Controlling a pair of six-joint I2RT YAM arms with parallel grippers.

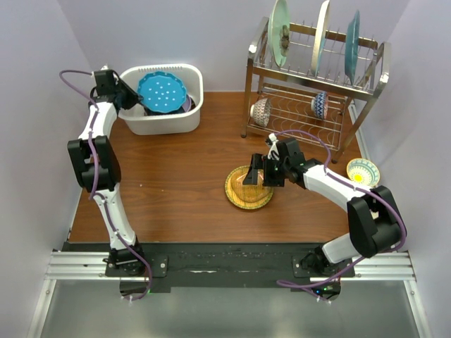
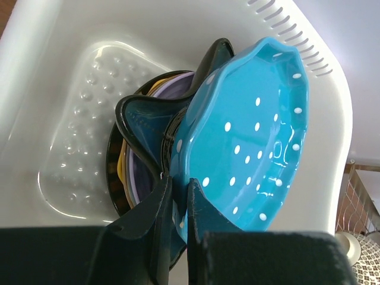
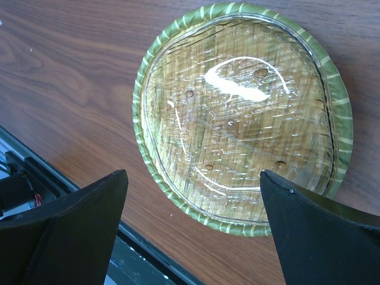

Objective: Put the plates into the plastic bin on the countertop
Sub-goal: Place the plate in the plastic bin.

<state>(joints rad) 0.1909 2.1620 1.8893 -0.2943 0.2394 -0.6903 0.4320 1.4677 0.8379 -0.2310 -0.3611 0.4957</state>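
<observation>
While we look down from the top view, we count two arms. The left gripper (image 1: 134,97) sits at the upper left, at the rim of the one bin (image 1: 169,125), pinching the dotted plate (image 1: 162,91), which lies tilted over the bin. At centre right the right gripper (image 1: 262,176) hangs over the amber plate (image 1: 246,191), which lies flat on the countertop (image 1: 176,176). At the upper right, one rack (image 1: 366,84) carries three plates on edge along its top tier: a green plate (image 1: 280,32), a cream plate (image 1: 322,28) and a teal plate (image 1: 352,39). We count three bowls: two in the rack's lower tier (image 1: 261,111) (image 1: 320,104) and one on the countertop at the right edge (image 1: 363,171).

From the left wrist view we see the left gripper (image 2: 179,185) at the bottom centre, its jaws pressed onto the lower rim of the dotted plate (image 2: 249,142), which leans up toward the right wall of the bin (image 2: 178,29). Beneath it, three more plates lie stacked on the bin's floor: a star plate (image 2: 142,127) on top, then a lavender plate (image 2: 142,181), then a black-rimmed plate (image 2: 111,172). A yellow edge shows between them; we cannot tell what it belongs to.

From the right wrist view, the right gripper (image 3: 193,175) has its two fingers (image 3: 71,231) spread wide in the lower corners, holding nothing. One amber plate (image 3: 237,113) with a striped green rim fills the middle, flat on the countertop (image 3: 71,71). We cannot tell whether the fingers touch it.
</observation>
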